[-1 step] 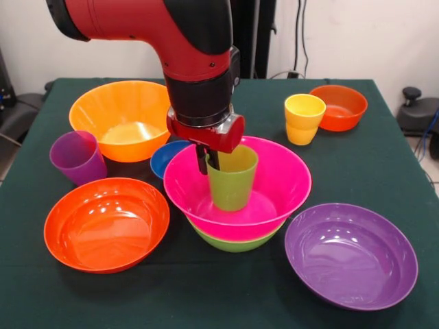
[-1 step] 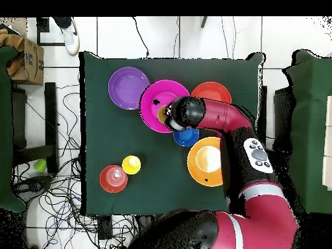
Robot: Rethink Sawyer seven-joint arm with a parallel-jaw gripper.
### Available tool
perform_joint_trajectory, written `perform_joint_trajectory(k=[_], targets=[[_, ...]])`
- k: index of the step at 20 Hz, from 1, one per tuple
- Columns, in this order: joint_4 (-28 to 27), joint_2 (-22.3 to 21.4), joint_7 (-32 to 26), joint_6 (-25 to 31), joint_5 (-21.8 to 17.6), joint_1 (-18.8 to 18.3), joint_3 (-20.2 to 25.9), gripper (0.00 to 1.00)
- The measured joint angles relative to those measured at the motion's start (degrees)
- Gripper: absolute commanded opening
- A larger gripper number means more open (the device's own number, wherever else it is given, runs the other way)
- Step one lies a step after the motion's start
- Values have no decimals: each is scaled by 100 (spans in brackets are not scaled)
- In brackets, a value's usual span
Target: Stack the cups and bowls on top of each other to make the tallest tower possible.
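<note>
Green cup (image 1: 232, 179): stands upright inside the pink bowl (image 1: 274, 179), about mid-table, slightly toward the front edge.
Tower so far: pink bowl nested in the lime green bowl (image 1: 233, 241), cup on top.
Tool (image 1: 208, 160): its fingers straddle the cup's rim on the side facing the orange bowl (image 1: 123, 118); I judge it clamped on the rim, though the fingers are partly hidden.
Step in hand: seating the cup, by my reading.
Doing it well: set the base flat at the bowl's centre, let go gently, then lift straight up so the fingers clear the rim without tipping the cup.
Next pieces: yellow cup (image 1: 303, 118) and small red-orange bowl (image 1: 340, 106) wait near the far corner.
</note>
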Motion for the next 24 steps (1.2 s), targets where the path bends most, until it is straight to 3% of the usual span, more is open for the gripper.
perform_joint_trajectory(k=[24], targets=[[-188,65,0,3,-1,13,-2,0]])
